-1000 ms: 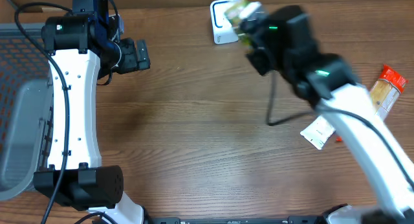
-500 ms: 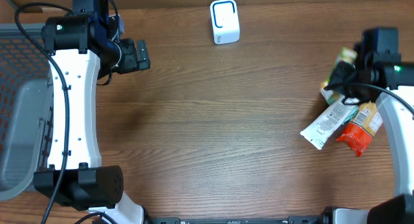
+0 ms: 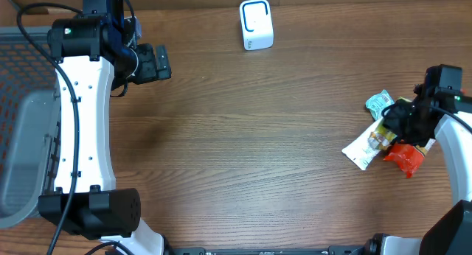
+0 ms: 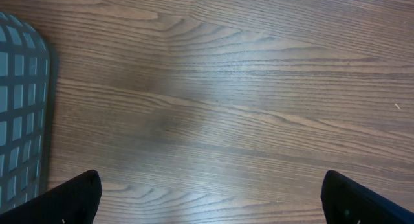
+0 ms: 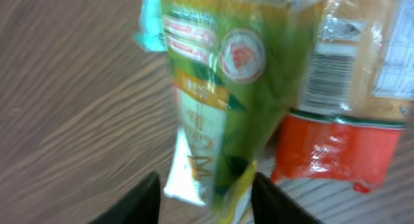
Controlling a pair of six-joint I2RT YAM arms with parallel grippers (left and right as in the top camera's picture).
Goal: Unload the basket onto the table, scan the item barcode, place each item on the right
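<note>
The item, a green and yellow snack packet (image 5: 220, 88), is held just above the pile of packets at the table's right edge. My right gripper (image 3: 405, 121) holds it; in the right wrist view the right gripper (image 5: 207, 199) is closed on it, with the packet's lower end between the jaws. The white scanner (image 3: 256, 24) with a blue outline stands at the back centre, far from this packet. My left gripper (image 3: 153, 63) is open over bare table at the back left, and the left gripper (image 4: 217, 208) holds nothing.
Under the green packet lie a tan and red packet (image 5: 343, 140) with its barcode (image 5: 331, 75) facing up and a white pouch (image 3: 361, 148). A grey mesh basket (image 3: 22, 137) sits past the left edge, and the basket (image 4: 22, 107) also shows in the left wrist view.
My right arm swung the green packet from the scanner to the pile at the right, lowered it, and the jaws still hold it. The left arm stayed still.
</note>
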